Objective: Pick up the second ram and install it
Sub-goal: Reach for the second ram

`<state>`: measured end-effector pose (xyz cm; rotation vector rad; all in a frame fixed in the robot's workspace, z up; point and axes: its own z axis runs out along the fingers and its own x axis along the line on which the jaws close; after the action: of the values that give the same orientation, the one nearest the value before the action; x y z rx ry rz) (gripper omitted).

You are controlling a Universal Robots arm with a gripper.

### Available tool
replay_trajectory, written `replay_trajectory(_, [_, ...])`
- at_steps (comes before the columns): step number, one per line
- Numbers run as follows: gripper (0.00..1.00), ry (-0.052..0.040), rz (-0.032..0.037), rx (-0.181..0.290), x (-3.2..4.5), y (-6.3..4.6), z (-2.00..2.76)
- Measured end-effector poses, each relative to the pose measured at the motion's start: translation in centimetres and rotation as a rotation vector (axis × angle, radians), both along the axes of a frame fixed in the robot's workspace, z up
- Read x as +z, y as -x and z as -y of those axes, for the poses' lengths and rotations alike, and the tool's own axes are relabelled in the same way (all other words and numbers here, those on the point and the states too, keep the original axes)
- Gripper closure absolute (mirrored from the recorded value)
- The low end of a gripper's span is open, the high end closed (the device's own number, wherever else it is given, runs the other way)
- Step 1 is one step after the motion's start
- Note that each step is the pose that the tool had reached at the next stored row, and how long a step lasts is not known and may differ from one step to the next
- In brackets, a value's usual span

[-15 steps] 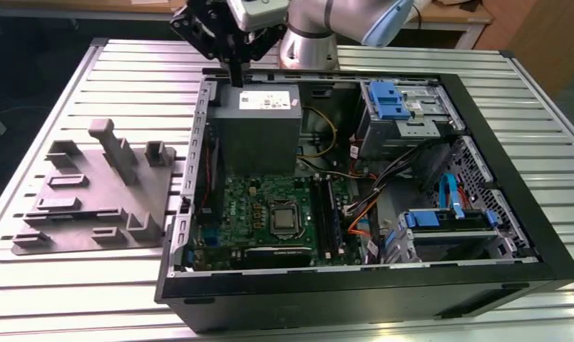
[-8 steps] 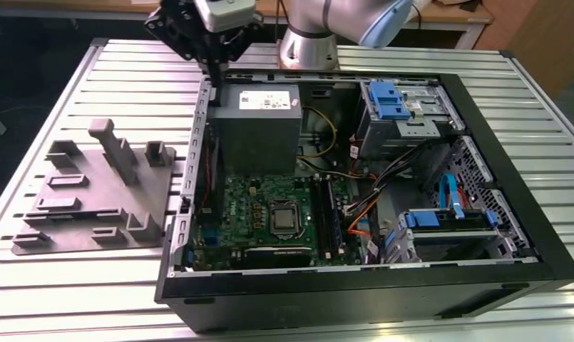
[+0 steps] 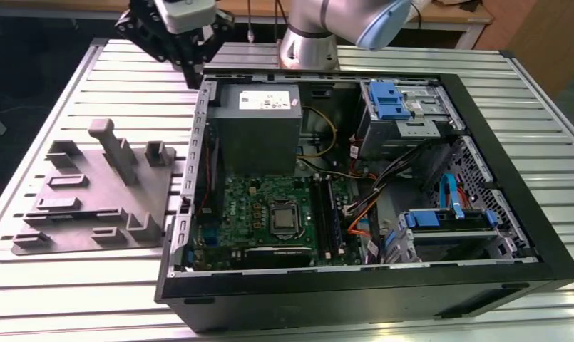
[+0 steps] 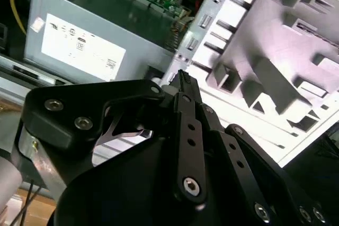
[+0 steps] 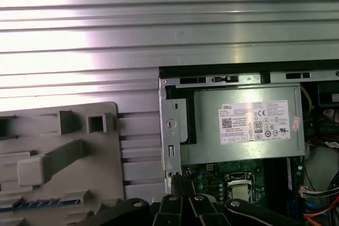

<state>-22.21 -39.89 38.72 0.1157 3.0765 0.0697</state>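
Above the far corner of the open black computer case, my black gripper hangs, fingers pressed together, holding nothing; a grey plastic holder tray lies nearby.

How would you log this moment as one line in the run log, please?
gripper | jaws together, nothing gripped | hovering beside computer case corner near power supply | grey holder tray on table
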Motion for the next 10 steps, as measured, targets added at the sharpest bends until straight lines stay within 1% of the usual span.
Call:
replay_trajectory(3, [0.9,0.0001,0.003,0.0,-0.24,1.1,0.0])
replay_trajectory(10, [0.9,0.0002,0.0031,0.0,-1.1,2.9,0.0])
